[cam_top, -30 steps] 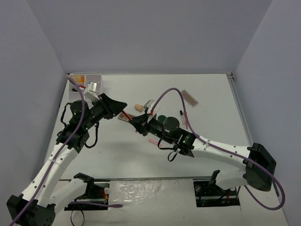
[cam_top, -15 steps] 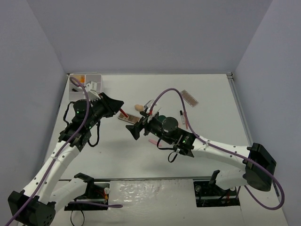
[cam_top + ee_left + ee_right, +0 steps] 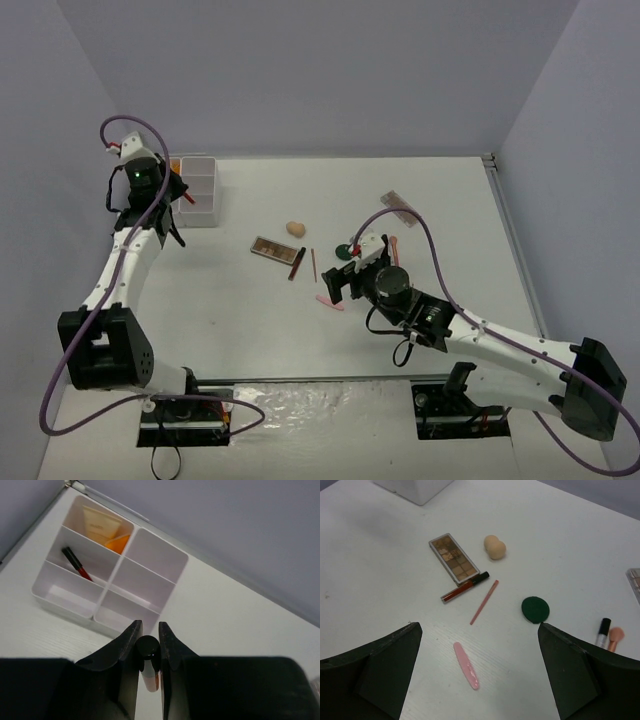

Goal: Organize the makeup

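White box (image 3: 65,602): the landmark here, split into six compartments, and a beige tube (image 3: 100,525), an orange tube (image 3: 117,544) and a dark-red pencil (image 3: 76,564) lie inside.
Left gripper (image 3: 148,630): by far the nearer arm, right beside the box, fingers pinching a small black-capped gloss tube (image 3: 149,667).
Key relation: the box sits ahead of and below those fingertips, and the held tube's long axis runs across the fingers with its cap end up toward the wrist camera.
Gap: the tube seems to hang just short of the box's near wall rather than over a compartment, though the wrist view makes it hard to call.
Right gripper (image 3: 478,625): jaws spread wide and holding nothing, it hovers well apart from the box, above the loose makeup.
Palette (image 3: 454,558): well apart from the box, on the right arm's side, with the sponge (image 3: 495,547) near it.
Small pieces: a dark-red gloss (image 3: 465,587) lies just beside the palette, with the pink pencil (image 3: 484,602), green compact (image 3: 535,609) and pink stick (image 3: 466,672) farther from the box.
Next call: a short carry forward over a compartment, then let go.
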Tool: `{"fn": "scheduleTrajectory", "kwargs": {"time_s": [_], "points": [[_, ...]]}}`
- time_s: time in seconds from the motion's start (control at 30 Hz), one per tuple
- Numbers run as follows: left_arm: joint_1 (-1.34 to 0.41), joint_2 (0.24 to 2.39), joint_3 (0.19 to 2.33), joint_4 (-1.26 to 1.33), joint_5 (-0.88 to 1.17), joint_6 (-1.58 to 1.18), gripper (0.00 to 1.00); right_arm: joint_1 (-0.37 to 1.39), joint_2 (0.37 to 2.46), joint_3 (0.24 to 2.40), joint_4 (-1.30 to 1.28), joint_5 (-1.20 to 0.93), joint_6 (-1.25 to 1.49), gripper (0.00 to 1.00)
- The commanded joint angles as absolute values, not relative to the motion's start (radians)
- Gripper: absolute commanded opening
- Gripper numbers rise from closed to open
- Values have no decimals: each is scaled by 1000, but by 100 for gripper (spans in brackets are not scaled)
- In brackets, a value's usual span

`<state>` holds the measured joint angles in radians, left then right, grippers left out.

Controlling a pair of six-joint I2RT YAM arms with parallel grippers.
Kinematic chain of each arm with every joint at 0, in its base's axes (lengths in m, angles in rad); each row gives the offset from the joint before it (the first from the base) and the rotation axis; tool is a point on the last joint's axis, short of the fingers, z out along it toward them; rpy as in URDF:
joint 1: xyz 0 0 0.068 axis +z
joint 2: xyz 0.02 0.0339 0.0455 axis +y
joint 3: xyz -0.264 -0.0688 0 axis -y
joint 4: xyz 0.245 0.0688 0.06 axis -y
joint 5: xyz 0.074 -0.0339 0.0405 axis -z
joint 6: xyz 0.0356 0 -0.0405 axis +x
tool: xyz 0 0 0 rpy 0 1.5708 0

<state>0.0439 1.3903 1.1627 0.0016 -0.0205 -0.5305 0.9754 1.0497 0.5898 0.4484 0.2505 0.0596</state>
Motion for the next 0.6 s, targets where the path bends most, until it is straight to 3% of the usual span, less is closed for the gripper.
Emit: {"fn": "scheduleTrajectory", "kwargs": {"time_s": [0.0,0.57], "points": [[127,1521,1289,188,-58,-503,0,919,959,542,445,325,90,99],[234,1891,1497,397,-101,-534,3,857,936,501,463,278,107,99]]}}
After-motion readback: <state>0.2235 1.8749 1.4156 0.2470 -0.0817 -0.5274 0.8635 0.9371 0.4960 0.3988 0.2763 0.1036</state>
